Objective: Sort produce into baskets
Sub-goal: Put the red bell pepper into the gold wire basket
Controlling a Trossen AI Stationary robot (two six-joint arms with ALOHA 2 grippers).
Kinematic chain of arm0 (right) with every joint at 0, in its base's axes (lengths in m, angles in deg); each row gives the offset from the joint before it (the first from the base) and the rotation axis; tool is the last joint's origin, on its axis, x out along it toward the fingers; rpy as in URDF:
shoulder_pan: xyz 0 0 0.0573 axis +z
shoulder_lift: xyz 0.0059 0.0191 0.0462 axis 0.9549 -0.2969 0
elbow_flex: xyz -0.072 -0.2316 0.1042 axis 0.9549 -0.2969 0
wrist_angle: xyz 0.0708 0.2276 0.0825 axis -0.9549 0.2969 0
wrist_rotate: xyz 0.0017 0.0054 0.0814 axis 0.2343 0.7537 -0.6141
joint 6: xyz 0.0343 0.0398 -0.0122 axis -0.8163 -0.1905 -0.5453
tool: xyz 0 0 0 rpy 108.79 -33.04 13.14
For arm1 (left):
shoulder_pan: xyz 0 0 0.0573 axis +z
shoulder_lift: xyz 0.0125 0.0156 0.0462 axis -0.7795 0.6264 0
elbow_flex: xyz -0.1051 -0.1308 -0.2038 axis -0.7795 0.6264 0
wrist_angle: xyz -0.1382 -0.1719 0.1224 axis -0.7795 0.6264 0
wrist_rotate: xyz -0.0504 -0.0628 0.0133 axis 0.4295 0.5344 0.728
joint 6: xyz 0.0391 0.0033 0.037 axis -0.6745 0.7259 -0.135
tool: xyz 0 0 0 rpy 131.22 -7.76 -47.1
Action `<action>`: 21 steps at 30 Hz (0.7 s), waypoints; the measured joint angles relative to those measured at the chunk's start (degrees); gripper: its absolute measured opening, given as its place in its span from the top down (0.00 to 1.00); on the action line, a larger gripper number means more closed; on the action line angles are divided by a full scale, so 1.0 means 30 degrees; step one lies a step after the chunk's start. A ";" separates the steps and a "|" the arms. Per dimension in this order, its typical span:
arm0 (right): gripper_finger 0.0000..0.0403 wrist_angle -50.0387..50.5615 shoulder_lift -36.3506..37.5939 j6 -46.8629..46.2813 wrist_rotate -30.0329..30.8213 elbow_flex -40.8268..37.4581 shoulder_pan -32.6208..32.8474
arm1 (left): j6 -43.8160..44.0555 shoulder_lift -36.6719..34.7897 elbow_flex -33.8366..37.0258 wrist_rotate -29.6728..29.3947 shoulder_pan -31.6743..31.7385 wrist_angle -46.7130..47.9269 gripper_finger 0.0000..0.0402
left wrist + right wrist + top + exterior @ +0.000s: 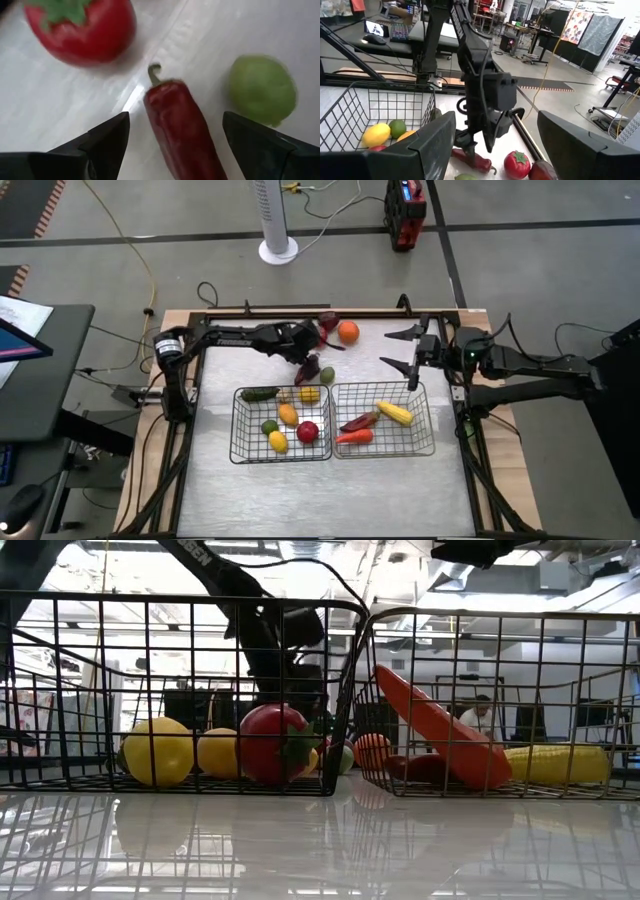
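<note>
- Nearest the low camera, 2 grey wire-mesh baskets sit side by side on the glossy white table [300, 490].
- The left basket [240, 442] holds smooth round lemons [158, 751], a glossy tomato [275, 743] and a dark cucumber [260, 394].
- The right basket [428, 435] holds a tapered carrot [440, 728] and knobbly corn [556, 763].
- Beyond the baskets, the left gripper [175, 135] has its jaws spread wide around a slick long red chili pepper [182, 130] without clamping it; a second tomato [82, 27] and a matte green lime [262, 90] lie nearby.
- Farther back lies an orange [347, 331].
- The right gripper [400, 348] hovers open and empty behind the right basket.
</note>
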 joint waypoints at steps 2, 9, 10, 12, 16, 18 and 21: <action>0.23 -0.0007 0.0000 -0.0007 0.0000 0.0000 0.0000 | 0.0012 0.0299 0.0016 0.0033 -0.0004 -0.0320 0.23; 0.23 0.0000 0.0000 -0.0007 -0.0007 0.0000 -0.0009 | -0.0191 0.1250 -0.0003 0.0371 -0.0157 -0.0869 0.24; 0.23 0.0008 0.0000 -0.0001 -0.0015 0.0000 -0.0029 | -0.0365 0.1254 -0.0006 0.0357 -0.0167 -0.0752 0.24; 0.23 0.0015 0.0000 -0.0007 -0.0015 0.0000 0.0000 | -0.0928 0.1254 -0.0006 0.0046 -0.0172 -0.0599 0.25; 0.23 0.0015 0.0000 -0.0007 -0.0015 -0.0007 0.0000 | -0.2036 0.1182 -0.0006 -0.0993 -0.0209 -0.0558 0.31; 0.23 0.0015 0.0000 -0.0007 -0.0015 -0.0007 0.0000 | -0.2597 0.1132 -0.0006 -0.1148 -0.0223 -0.0561 0.36; 0.23 0.0015 0.0000 -0.0007 -0.0015 -0.0007 0.0000 | -0.3560 0.1130 -0.0006 -0.1188 -0.0223 -0.0269 0.46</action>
